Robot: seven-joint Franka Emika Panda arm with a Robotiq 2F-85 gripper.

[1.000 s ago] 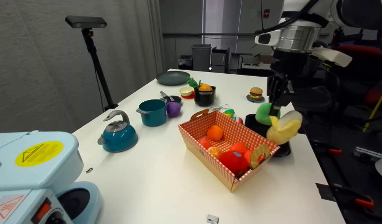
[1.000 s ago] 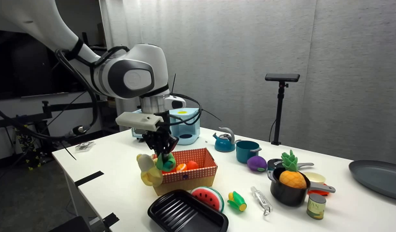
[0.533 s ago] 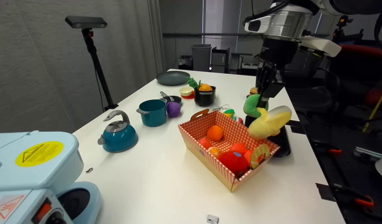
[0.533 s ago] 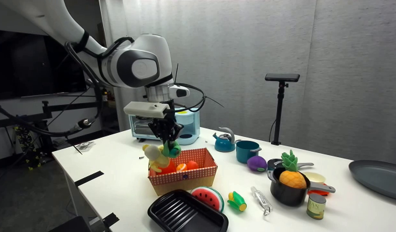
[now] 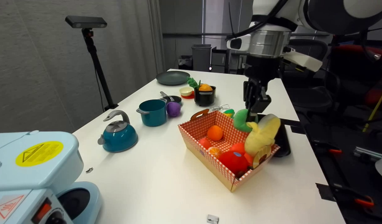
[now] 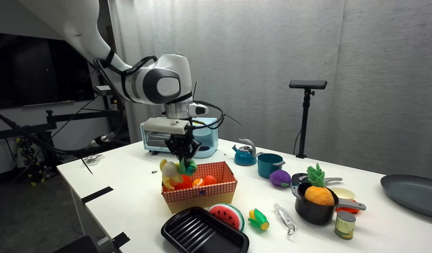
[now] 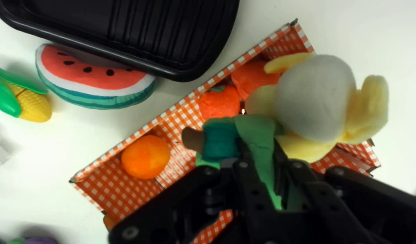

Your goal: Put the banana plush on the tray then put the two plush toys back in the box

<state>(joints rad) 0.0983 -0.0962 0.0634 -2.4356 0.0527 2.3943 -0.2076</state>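
My gripper (image 7: 262, 152) is shut on the green plush (image 7: 257, 134), pinched between the fingers in the wrist view. In both exterior views, the green plush (image 5: 240, 120) (image 6: 190, 168) is over the open box (image 5: 209, 165) (image 6: 205, 202). The banana plush (image 7: 316, 98) hangs against the green plush, outside the fingers; what joins them is hidden. It is over the box's end near the pineapple-slice piece (image 5: 262, 155), and I cannot tell if it touches the rim. The banana also shows in an exterior view (image 6: 171, 172). The black tray (image 6: 205, 232) (image 7: 137, 30) lies beside the box with nothing on it.
The box holds an orange plush (image 5: 215, 133), a red plush (image 5: 233, 162) and other pieces. A watermelon slice (image 6: 228, 216) touches the tray, with a corn toy (image 6: 259, 219) beside it. A teal pot (image 5: 153, 112), kettle (image 5: 120, 137) and black pot (image 6: 316, 211) stand farther off.
My gripper has carried the green plush and banana plush together from the tray side over the box. It rose at first, then came down somewhat. The box and tray have not moved.
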